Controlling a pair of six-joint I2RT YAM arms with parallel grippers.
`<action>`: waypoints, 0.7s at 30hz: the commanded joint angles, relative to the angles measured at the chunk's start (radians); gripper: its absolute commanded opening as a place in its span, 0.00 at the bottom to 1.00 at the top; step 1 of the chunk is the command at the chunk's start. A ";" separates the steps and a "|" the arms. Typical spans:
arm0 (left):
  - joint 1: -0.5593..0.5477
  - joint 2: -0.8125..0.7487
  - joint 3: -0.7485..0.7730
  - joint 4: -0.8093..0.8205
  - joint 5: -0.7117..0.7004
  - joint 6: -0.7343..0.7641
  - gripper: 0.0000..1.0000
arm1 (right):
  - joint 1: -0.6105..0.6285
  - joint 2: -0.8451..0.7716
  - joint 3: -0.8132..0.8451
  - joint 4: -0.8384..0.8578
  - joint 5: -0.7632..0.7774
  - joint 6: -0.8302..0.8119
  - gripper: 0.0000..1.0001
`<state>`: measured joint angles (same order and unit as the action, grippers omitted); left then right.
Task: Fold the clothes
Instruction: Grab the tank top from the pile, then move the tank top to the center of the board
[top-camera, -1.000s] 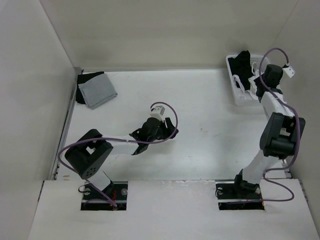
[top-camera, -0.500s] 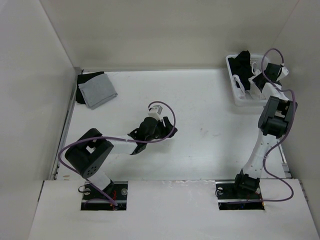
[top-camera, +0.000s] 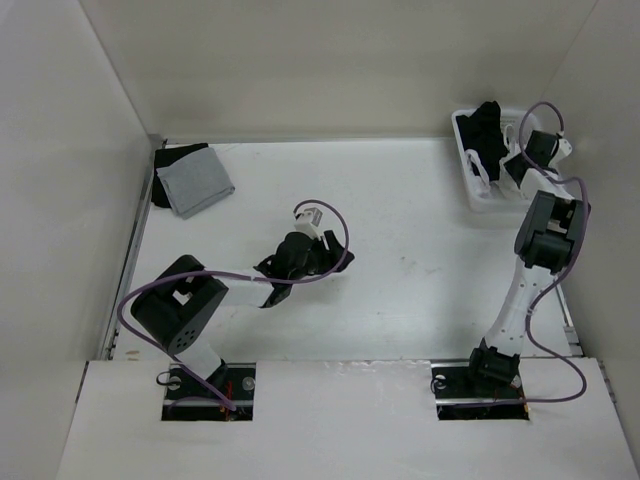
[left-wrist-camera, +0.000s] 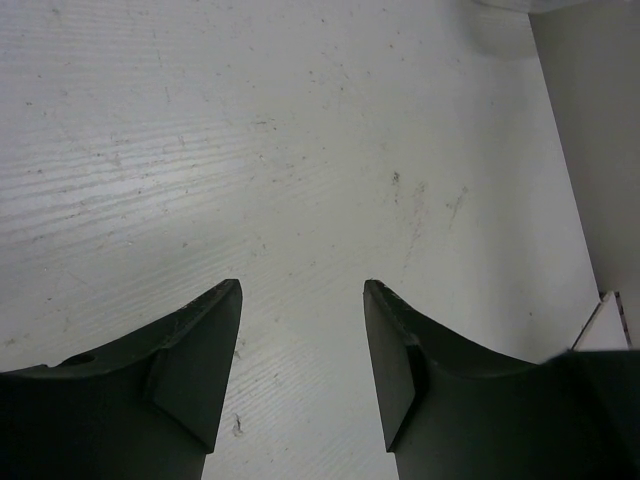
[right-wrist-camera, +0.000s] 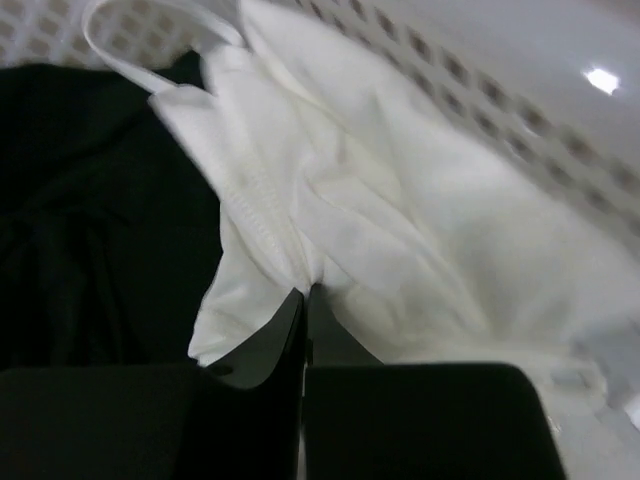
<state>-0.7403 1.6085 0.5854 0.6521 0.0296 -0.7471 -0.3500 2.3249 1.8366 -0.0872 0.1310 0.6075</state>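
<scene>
one view alone, right wrist, shows right fingers pinching white garment.

Right gripper down in white basket

I count one white top, one grey cloth, one basket, two black heaps, and two hands: left hand, right hand.

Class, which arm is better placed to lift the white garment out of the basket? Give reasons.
Right. The right gripper is in the basket, shut on a fold of the white garment; the left gripper hangs open over bare table.
</scene>
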 joint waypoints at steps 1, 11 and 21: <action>0.003 -0.010 -0.019 0.067 0.020 -0.008 0.50 | 0.032 -0.319 -0.262 0.318 0.038 0.040 0.00; 0.023 -0.045 -0.053 0.104 0.010 -0.015 0.50 | 0.295 -1.098 -0.818 0.563 0.061 0.055 0.00; 0.158 -0.345 -0.169 0.034 -0.108 -0.075 0.49 | 0.963 -1.598 -0.930 0.371 0.062 0.040 0.04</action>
<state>-0.6411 1.4250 0.4610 0.6735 -0.0006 -0.7834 0.4160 0.7547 0.9520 0.3435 0.1806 0.6559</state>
